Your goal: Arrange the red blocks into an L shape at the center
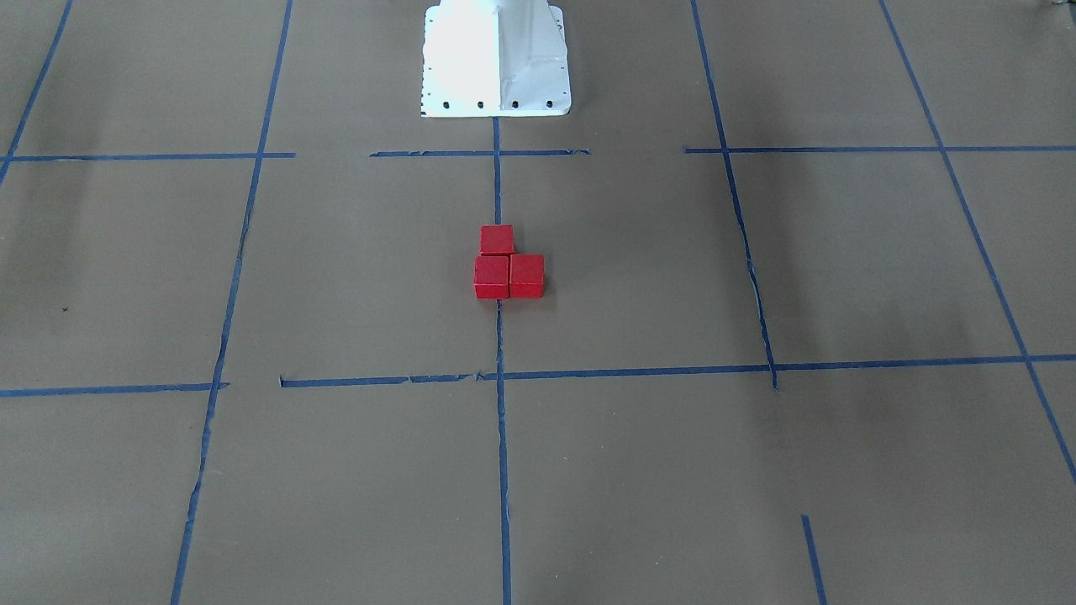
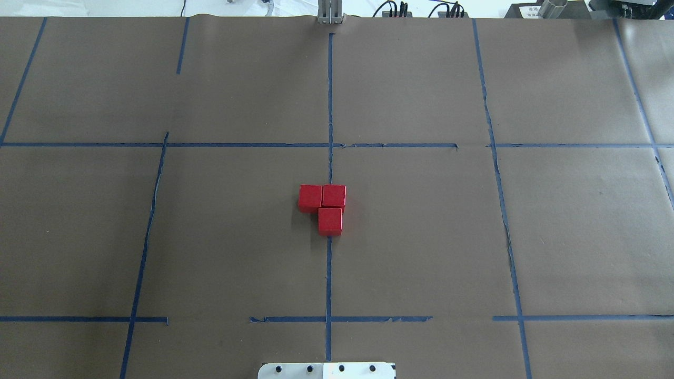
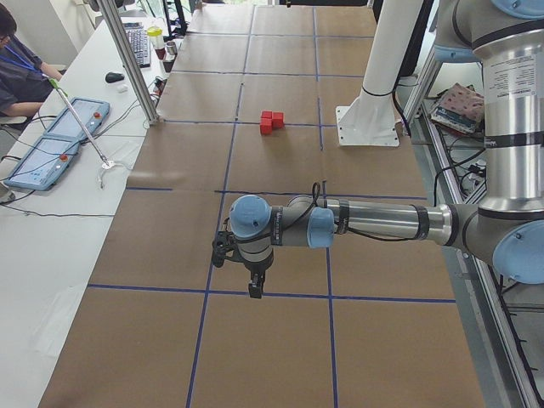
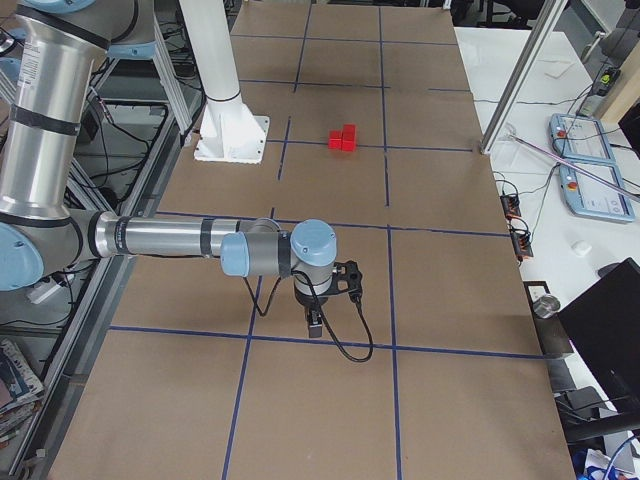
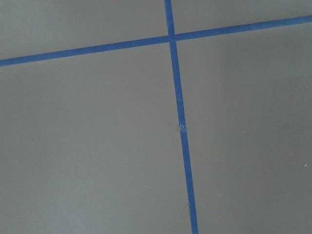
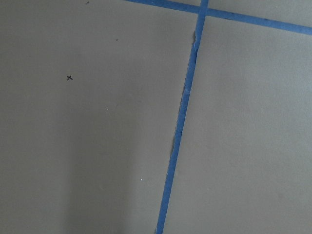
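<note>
**Fig.** L-shape formed at centre. 3 red blocks (image 2: 334,196) sit touching: 2 side by side, the 3rd against one end of that pair, on the centre tape line (image 2: 329,273).

Judged: task approx. done, w/ at most an alignment check left.

My left gripper (image 3: 253,287) and right gripper (image 4: 314,324) hang over brown paper (image 2: 158,237). The blocks are well apart from both, off toward the white base (image 1: 496,59).

Finger state: cannot tell for either, since both show in side views only. Wrist cams show just tape and paper.

Count: 3 blocks, 2 grippers, 1 base.
</note>
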